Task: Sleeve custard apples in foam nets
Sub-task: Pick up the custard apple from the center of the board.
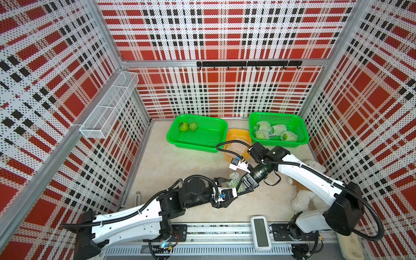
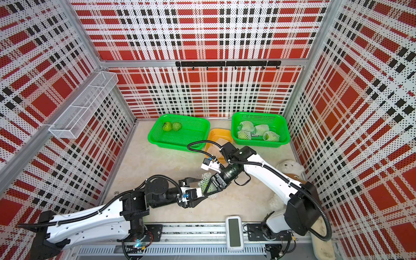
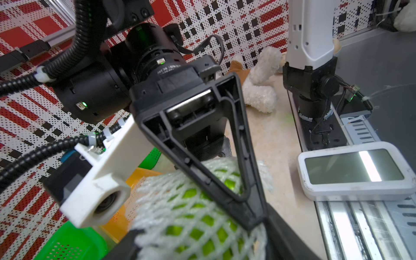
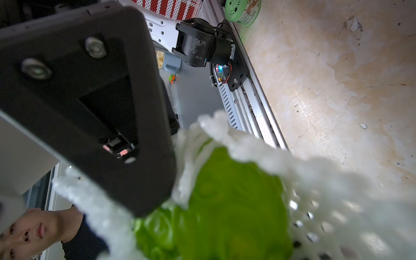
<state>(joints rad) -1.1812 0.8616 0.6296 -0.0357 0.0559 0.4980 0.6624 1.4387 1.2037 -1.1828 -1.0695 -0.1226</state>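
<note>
A white plush bear (image 1: 308, 195) lies on the right side of the tabletop (image 1: 175, 171), partly under the right forearm. A white device with a grey screen (image 1: 261, 231) rests on the front rail between the arm bases. A wire shelf (image 1: 108, 108) hangs on the left wall and a black hook rail (image 1: 247, 63) on the back wall. Three baskets stand along the back. The left green basket (image 1: 195, 144) holds two bare custard apples (image 1: 184, 126) side by side in its far left corner. The right green basket (image 1: 301, 135) holds four sleeved custard apples (image 1: 279, 129). Between them the orange basket (image 1: 231, 135) holds spare foam nets (image 1: 235, 147), and the right arm's wrist and cable cross over its near end. At mid-tabletop both arms meet at one custard apple (image 4: 225, 202), wrapped in a foam net (image 3: 180, 202) with green skin showing at the open end. The right hand (image 2: 208, 188) is at it with its jaws part open, one triangular finger lying across the net. The left hand (image 1: 231, 188) has its fingers spread either side of the same fruit; whether they press it I cannot tell.
</note>
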